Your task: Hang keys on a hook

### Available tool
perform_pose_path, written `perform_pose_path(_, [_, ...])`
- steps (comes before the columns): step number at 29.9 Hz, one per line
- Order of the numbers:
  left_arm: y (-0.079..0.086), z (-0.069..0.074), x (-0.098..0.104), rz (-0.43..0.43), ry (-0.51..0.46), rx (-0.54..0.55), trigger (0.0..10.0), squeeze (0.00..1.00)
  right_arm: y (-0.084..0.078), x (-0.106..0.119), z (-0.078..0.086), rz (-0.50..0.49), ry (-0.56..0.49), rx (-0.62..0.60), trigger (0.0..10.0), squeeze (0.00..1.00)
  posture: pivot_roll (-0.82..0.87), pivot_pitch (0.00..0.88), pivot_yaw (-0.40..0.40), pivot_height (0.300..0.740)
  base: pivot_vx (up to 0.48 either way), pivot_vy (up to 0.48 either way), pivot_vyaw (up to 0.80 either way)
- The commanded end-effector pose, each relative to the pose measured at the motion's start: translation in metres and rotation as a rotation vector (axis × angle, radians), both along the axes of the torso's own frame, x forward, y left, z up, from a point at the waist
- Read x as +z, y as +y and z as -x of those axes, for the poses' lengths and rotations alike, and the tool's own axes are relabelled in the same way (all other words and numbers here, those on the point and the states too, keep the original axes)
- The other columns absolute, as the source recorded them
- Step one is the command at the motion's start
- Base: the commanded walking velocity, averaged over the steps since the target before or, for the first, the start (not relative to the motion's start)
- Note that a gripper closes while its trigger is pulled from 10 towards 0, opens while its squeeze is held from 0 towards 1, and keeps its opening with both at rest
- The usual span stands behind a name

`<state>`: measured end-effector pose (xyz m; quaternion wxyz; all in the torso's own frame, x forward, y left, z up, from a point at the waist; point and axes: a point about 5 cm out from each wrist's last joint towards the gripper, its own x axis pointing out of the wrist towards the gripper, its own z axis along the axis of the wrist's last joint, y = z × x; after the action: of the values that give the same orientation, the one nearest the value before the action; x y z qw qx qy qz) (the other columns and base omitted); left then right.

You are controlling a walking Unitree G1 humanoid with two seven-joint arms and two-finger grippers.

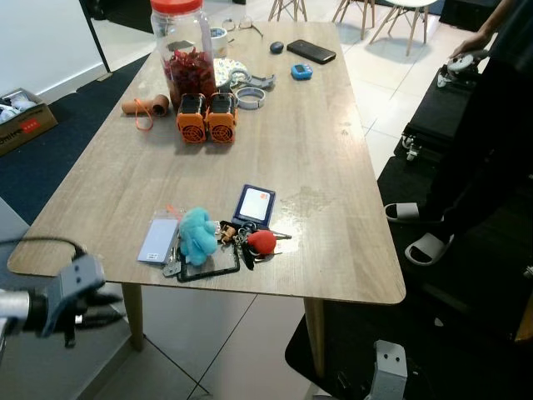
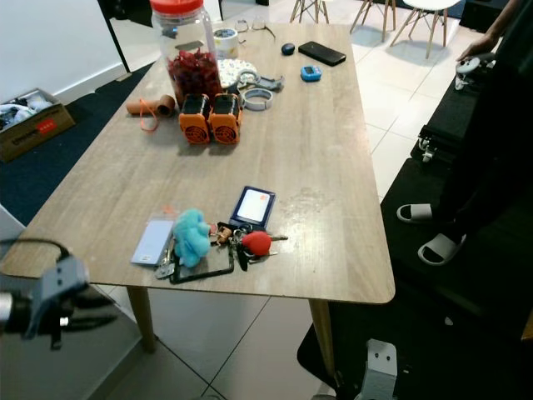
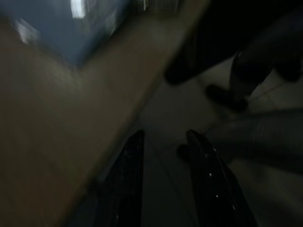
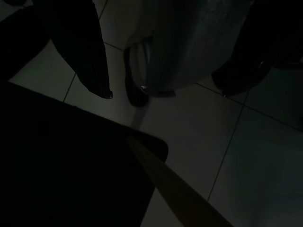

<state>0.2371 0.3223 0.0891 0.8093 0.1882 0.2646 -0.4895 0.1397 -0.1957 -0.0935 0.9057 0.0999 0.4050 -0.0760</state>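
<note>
A long wooden table takes up most of the head views, standing on pale tiles beside a dark carpet. A person in dark clothes and white slippers stands off its far right side. At the far end of the table stand a large plastic jar with a red lid, two orange battery packs, a roll of tape and a black phone.

Near the front edge lie a blue card holder, a clear badge sleeve and, between them, the keys, bunched with a fluffy teal charm and a red charm. No hook can be made out.

The left gripper hangs just off the table's front left corner, about level with the tabletop; in its wrist view its two black fingers stand apart with nothing between them. The right gripper points down at the tiled floor, fingers spread wide and empty.

The bunch should be light but floppy: the metal keys are hard and likely to slide on the smooth wood, while the plush charms will squash. The firmest hold is probably at the ring where the keys and charms join, which would leave a loop free for a hook.
</note>
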Motion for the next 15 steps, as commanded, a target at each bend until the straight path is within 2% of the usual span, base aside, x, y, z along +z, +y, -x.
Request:
perform_pose_path(1, [-0.002,-0.005,0.009,0.033,-0.012,-0.009,10.0,0.00,0.000,-0.001,0.002,0.000,0.009,0.004,10.0,0.00,0.04,0.035,0.021,0.740,0.000,0.000,0.00])
perform_pose_path(7, [-0.008,-0.012,0.020,0.090,-0.018,-0.043,10.0,0.00,0.000,0.000,0.000,-0.001,0.004,0.002,10.0,0.00,0.04,0.034,0.025,0.740,0.000,0.000,0.00])
perform_pose_path(9, [-0.015,-0.017,0.028,0.145,-0.038,-0.050,10.0,0.00,0.000,0.000,0.000,-0.001,0.002,-0.002,10.0,0.00,0.04,0.035,0.027,0.740,0.000,0.000,0.00])
perform_pose_path(11, [-0.015,-0.017,0.028,0.145,-0.038,-0.050,10.0,0.00,0.000,0.000,0.000,-0.001,0.002,-0.002,10.0,0.00,0.04,0.035,0.027,0.740,0.000,0.000,0.00])
perform_pose_path(14, [-0.029,-0.028,0.046,0.247,-0.082,-0.053,10.0,0.00,0.000,0.000,0.001,-0.002,0.003,-0.004,10.0,0.00,0.04,0.035,0.026,0.740,0.000,0.000,0.00])
perform_pose_path(15, [-0.029,-0.028,0.046,0.247,-0.082,-0.053,10.0,0.00,0.000,0.000,0.001,-0.002,0.003,-0.004,10.0,0.00,0.04,0.035,0.026,0.740,0.000,0.000,0.00])
